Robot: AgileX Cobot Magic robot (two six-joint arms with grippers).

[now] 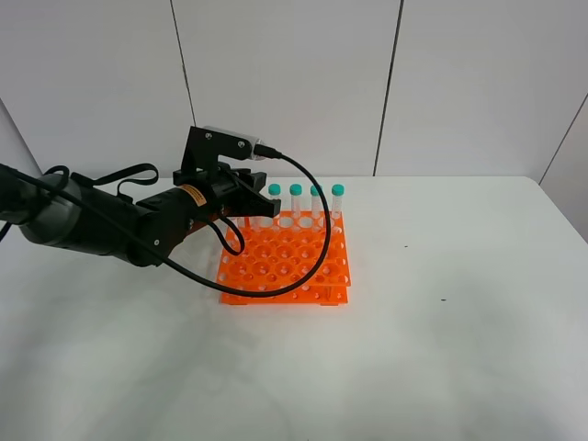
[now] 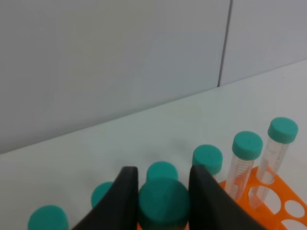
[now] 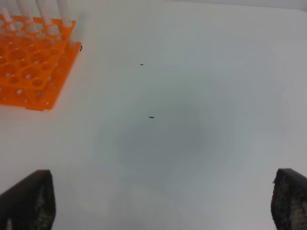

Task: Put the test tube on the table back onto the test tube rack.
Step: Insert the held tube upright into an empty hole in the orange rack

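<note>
Exterior high view: the left arm reaches over the back left part of the orange test tube rack [image 1: 287, 266], which stands on the white worktop [image 1: 459, 349], and the left tool [image 1: 260, 196] sits above the rack's far row. Four upright tubes with teal caps [image 1: 316, 191] stand clear of the arm in that row, to the tool's right. From the left wrist, the left tool [image 2: 163, 190] is clamped on the teal cap of the test tube [image 2: 164, 208], with a dark finger [image 2: 122, 203] pressed against each side of the cap. That tube is upright among the other capped tubes [image 2: 247, 144]; whether its tip sits in a hole is hidden. From the right wrist, the right tool [image 3: 159, 196] is spread wide with nothing between its tips, above bare worktop, well apart from the rack [image 3: 33, 72].
</note>
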